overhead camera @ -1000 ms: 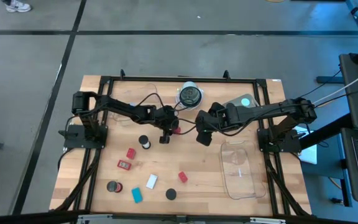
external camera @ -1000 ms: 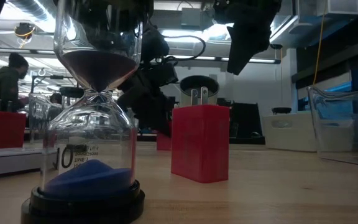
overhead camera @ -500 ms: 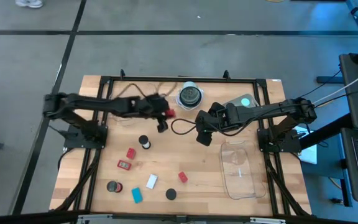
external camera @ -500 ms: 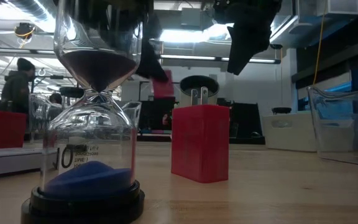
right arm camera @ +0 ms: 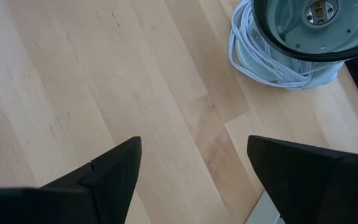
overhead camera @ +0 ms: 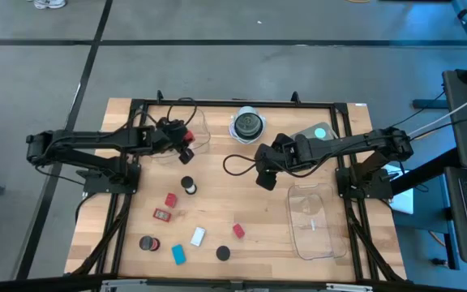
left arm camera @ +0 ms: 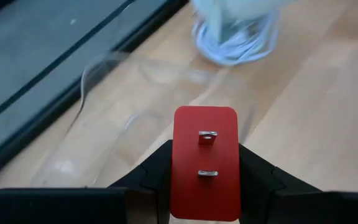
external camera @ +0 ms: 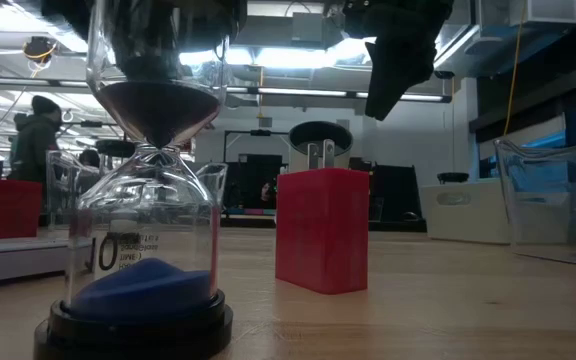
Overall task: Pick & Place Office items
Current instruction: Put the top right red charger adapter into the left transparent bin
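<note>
My left gripper [overhead camera: 185, 139] is shut on a red block with two metal prongs [left arm camera: 205, 163], above a clear tray [overhead camera: 194, 130] at the table's far left. My right gripper [overhead camera: 263, 177] hangs open over bare wood near the table's middle, also seen in the low view [external camera: 393, 60]. The other office items lie flat on the near left part of the table: red blocks [overhead camera: 170, 199] [overhead camera: 238, 231], a red-framed tag [overhead camera: 162, 215], black discs [overhead camera: 188, 186] [overhead camera: 145, 242] [overhead camera: 224, 253], a white block [overhead camera: 198, 237] and a teal piece [overhead camera: 178, 255]. My left gripper pinches the red block by its two opposite side faces [left arm camera: 178, 174], one finger [left arm camera: 154, 171] on each side. The pronged face looks back at the wrist camera. The fingers come slanting down from the table's left. The block is lifted clear, over the tray's wall [left arm camera: 104, 118].
A round dark white-rimmed object with a coiled white cable [overhead camera: 248, 124] [right arm camera: 291, 37] sits at the far edge. A black cable loop [overhead camera: 235, 165] sticks out from my right arm's wrist above the table. A second clear tray [overhead camera: 309, 219] lies at the right. An hourglass [external camera: 153, 200] and a red plug block [external camera: 323, 230] stand near the low camera.
My left gripper has carried the red block up from the table's middle, then toward the far left, and now holds it above the clear tray, shut on it throughout.
</note>
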`<state>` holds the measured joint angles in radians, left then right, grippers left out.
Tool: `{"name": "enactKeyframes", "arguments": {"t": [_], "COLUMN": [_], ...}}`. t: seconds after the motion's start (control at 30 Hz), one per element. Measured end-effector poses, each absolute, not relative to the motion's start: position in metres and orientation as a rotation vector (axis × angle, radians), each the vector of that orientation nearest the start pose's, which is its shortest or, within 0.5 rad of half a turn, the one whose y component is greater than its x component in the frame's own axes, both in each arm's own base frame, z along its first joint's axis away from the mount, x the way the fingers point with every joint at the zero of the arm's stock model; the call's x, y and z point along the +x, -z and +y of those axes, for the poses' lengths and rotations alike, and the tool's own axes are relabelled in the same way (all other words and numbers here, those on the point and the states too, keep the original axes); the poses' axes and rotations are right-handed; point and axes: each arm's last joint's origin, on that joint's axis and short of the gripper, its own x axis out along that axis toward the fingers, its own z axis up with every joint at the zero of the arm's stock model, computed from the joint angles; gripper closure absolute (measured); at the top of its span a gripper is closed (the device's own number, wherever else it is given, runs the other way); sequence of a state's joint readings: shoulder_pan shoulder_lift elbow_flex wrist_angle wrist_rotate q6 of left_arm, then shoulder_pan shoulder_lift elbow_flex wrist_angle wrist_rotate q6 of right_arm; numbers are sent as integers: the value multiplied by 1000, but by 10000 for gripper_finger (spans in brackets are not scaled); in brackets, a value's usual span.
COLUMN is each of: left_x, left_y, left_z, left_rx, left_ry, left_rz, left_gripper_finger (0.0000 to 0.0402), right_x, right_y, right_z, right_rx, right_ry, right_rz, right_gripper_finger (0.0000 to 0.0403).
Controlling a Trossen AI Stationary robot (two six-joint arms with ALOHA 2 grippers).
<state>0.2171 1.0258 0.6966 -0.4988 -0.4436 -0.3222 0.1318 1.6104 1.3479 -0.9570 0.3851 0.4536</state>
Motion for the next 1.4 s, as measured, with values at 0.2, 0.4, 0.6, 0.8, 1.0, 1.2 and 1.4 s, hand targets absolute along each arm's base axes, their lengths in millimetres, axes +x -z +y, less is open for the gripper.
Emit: {"name": "enactKeyframes", "arguments": {"t": [0.2, 0.4, 0.6, 0.8, 1.0, 1.2, 1.4], "left_x": [185, 182, 181, 189, 188, 189, 189], "left_y": [-205, -186, -167, -157, -150, -148, -148], "left_z": [71, 90, 108, 121, 127, 129, 129], "left_rx": [-277, -328, -364, -398, -416, -422, -417], "left_ry": [-776, -800, -824, -814, -857, -870, -870], "left_rz": [723, 715, 803, 769, 791, 790, 788], "left_gripper_finger": [287, 287, 287, 287, 287, 260, 249], "right_x": [316, 316, 316, 316, 316, 316, 316], "right_y": [-274, -274, -274, -274, -274, -274, -274], "right_z": [31, 30, 30, 30, 30, 30, 30], "right_rx": [103, 89, 92, 91, 92, 79, 79], "right_ry": [488, 510, 511, 511, 511, 516, 516], "right_rz": [1067, 1053, 1052, 1053, 1052, 1050, 1050], "right_gripper_finger": [106, 106, 106, 106, 106, 106, 106]}}
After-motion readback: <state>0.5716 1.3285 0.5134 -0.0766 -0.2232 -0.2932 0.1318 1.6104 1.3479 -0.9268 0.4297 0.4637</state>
